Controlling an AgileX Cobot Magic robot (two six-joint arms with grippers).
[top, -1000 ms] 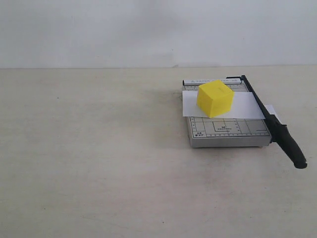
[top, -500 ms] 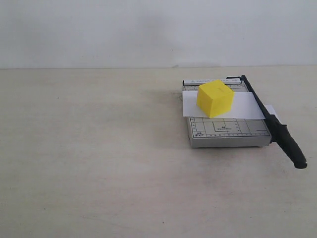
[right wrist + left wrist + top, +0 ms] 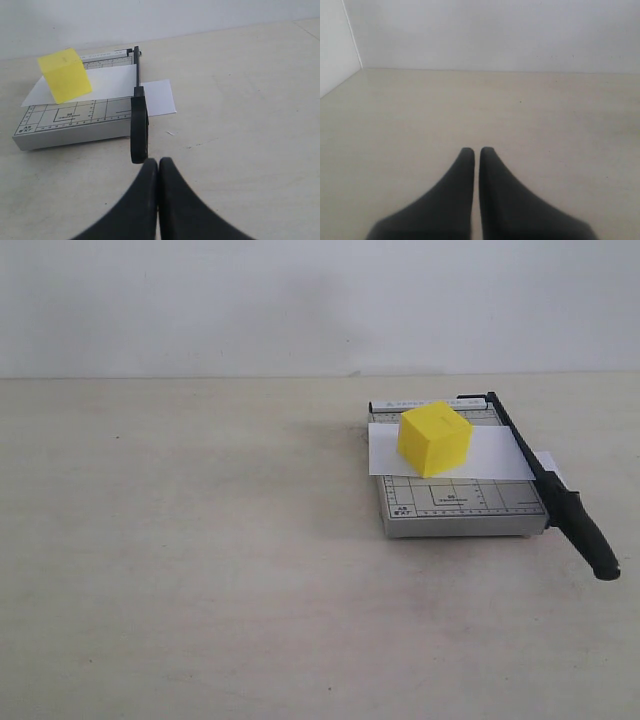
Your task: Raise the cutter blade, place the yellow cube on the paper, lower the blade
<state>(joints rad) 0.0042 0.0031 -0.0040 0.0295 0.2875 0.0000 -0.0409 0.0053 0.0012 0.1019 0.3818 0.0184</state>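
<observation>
The yellow cube rests on the white paper, which lies across the grey gridded trimmer. The cutter blade lies lowered along the trimmer's right edge, over the paper, its thick black handle sticking out toward the front. No arm shows in the exterior view. In the right wrist view, the cube, paper and blade handle lie just beyond my right gripper, which is shut and empty, close to the handle's end. My left gripper is shut, holding nothing, above bare table.
The trimmer sits on a pale beige table with a white wall behind. In the left wrist view a wall corner stands at the table's far end.
</observation>
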